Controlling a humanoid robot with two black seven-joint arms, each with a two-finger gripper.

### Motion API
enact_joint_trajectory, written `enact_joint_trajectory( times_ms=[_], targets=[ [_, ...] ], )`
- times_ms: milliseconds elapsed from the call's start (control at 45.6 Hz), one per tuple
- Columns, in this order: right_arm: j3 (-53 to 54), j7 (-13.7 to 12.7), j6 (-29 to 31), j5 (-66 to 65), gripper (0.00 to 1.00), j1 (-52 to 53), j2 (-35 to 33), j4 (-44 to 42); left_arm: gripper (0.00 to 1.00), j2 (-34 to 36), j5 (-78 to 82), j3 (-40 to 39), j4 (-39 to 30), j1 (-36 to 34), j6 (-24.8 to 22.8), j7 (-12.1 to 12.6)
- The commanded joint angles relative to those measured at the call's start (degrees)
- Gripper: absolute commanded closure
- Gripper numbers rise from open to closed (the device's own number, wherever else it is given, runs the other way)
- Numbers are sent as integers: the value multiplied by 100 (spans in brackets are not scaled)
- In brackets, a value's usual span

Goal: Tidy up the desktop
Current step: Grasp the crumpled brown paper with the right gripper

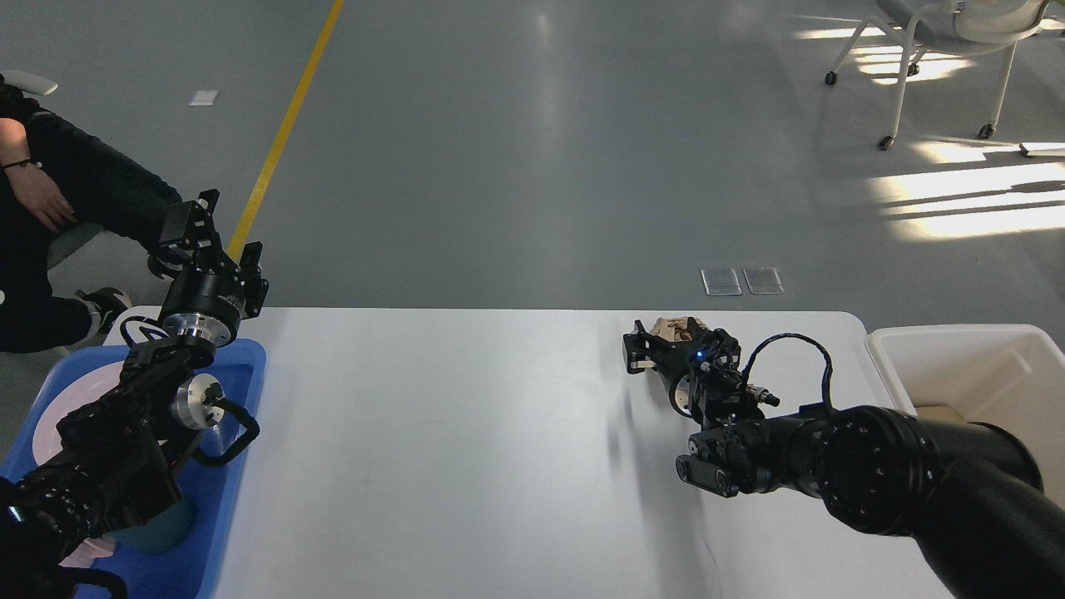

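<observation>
The desktop (466, 433) is a large white tabletop that fills the lower middle of the head view. A crumpled brown paper ball (677, 326) is near its far right edge. My right gripper (661, 345) is closed around the ball, which sticks out behind the fingers. My left gripper (218, 235) is open and empty, held high over the far corner of the blue tray (245, 374).
The blue tray at the left edge holds a white plate (71, 412) and a dark teal item (158, 528). An off-white bin (957, 341) stands at the table's right end. A person (50, 183) sits at far left. A chair (940, 50) is far right.
</observation>
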Motion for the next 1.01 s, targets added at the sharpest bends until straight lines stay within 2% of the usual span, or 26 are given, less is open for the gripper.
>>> enact_joint_trajectory(
  times_ms=[0, 88, 241, 395, 614, 987],
  targets=[
    [-128, -1, 8, -1, 26, -116, 14, -168, 3, -2, 0, 0, 0, 0, 0, 0],
    [-128, -1, 8, -1, 30, -161, 31, -291, 3, -2, 0, 0, 0, 0, 0, 0],
    [-128, -1, 8, -1, 30, -178, 31, -309, 3, -2, 0, 0, 0, 0, 0, 0],
    [-128, -1, 8, -1, 42, -213, 40, -309, 3, -2, 0, 0, 0, 0, 0, 0],
    [-128, -1, 8, -1, 44, -222, 40, -309, 3, -2, 0, 0, 0, 0, 0, 0],
    [-128, -1, 17, -1, 56, -222, 40, -309, 3, -2, 0, 0, 0, 0, 0, 0]
  ],
)
